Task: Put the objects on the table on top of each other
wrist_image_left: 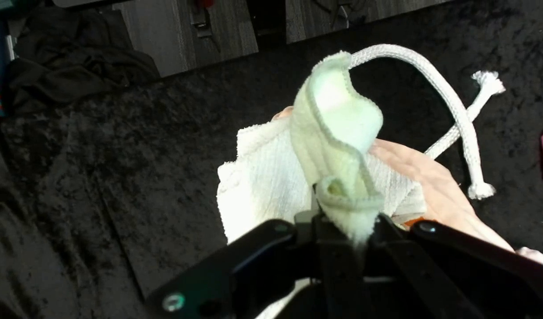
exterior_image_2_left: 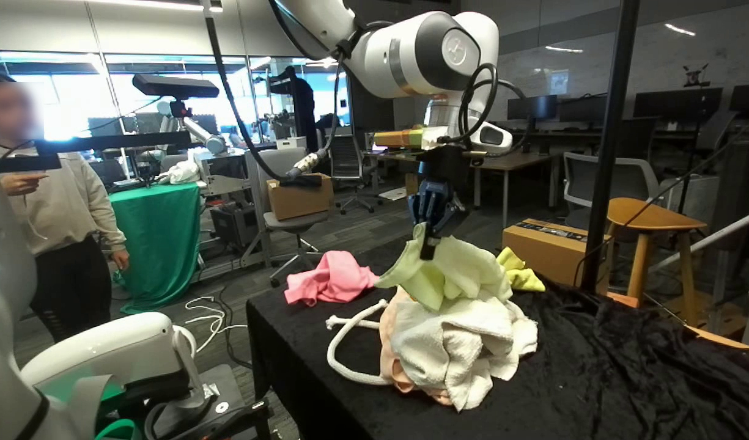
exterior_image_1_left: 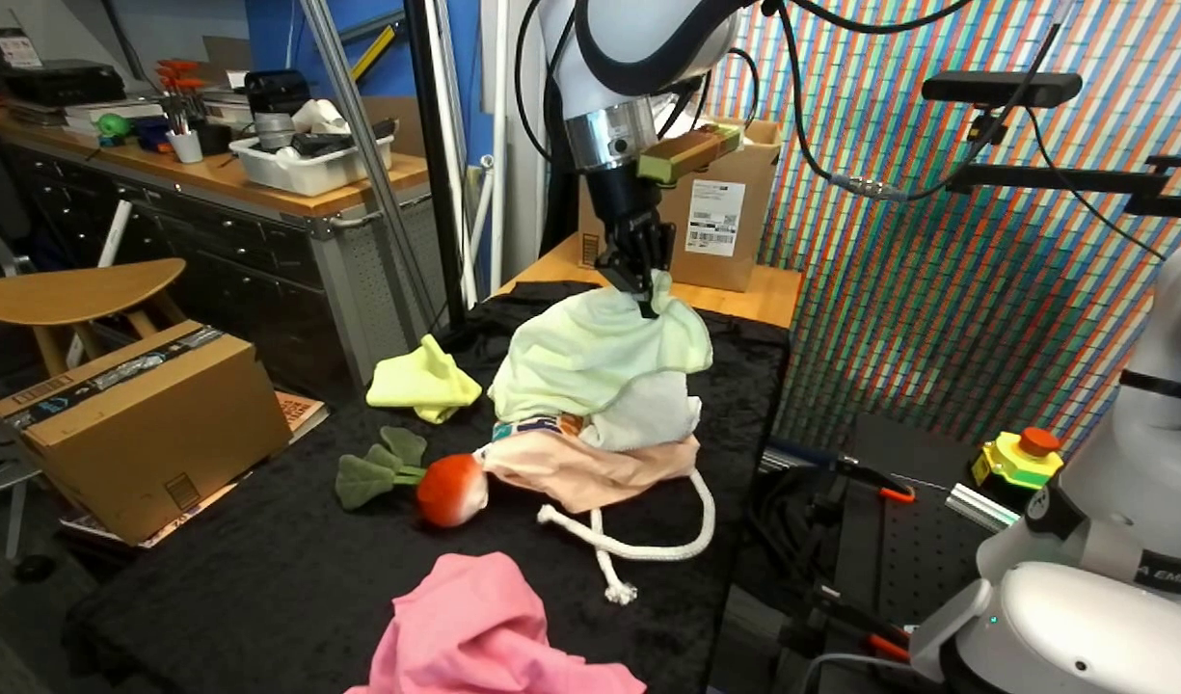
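Just under the tool [exterior_image_1_left: 647,301], a pale green terry cloth [exterior_image_1_left: 580,352] is running up in a gathered fold into its grip. Tool state: jaws standing nearly together, pinching that fold with only fabric showing between them; in the wrist view the hemmed edge is curling over the grip. Below the tool, the cloth's lower part is draping over a white textured cloth [exterior_image_2_left: 447,348], which is lying in turn on a smooth peach fabric [exterior_image_1_left: 590,472]. A multicoloured printed patch [exterior_image_1_left: 542,424] is peeking out between green and peach. From the peach fabric's edge a white braided rope [exterior_image_1_left: 657,553] with frayed ends is looping out across the black velvet-draped desk [exterior_image_1_left: 262,598], above and right of the tool in the wrist view. Left of and lower than the tool in an exterior view, a red-and-white plush radish [exterior_image_1_left: 450,490] with green fabric leaves is lying just beside the peach fabric; contact not determinable. A crumpled bright yellow cloth [exterior_image_1_left: 421,381] is lying to the tool's left there as well. Well apart from the tool, nearer that camera, a rumpled pink cloth [exterior_image_1_left: 484,627] is lying.
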Robot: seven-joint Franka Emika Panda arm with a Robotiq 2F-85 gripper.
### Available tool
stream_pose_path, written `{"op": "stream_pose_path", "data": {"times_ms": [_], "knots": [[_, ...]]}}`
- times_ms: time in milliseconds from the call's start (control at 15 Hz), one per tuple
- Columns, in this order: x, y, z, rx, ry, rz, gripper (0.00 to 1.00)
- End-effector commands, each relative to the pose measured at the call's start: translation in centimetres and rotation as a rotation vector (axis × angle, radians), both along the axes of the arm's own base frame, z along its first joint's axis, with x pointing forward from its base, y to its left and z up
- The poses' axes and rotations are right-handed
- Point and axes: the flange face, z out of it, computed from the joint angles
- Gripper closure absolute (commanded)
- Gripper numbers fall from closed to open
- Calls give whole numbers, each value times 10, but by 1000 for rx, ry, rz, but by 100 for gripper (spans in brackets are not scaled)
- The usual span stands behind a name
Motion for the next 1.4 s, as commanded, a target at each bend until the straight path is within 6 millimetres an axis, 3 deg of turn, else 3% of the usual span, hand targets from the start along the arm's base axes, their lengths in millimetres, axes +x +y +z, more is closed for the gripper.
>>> {"op": "stream_pose_path", "data": {"times_ms": [0,333,600,1000,1267,1333], "knots": [[-10,3,12,14,-32,26,67],[-6,7,30,-9,-64,54,29],[9,10,49,-46,-136,108,1],[58,39,57,-26,-253,218,0],[98,66,36,-8,-337,200,0],[110,72,24,-9,-357,196,0]]}}
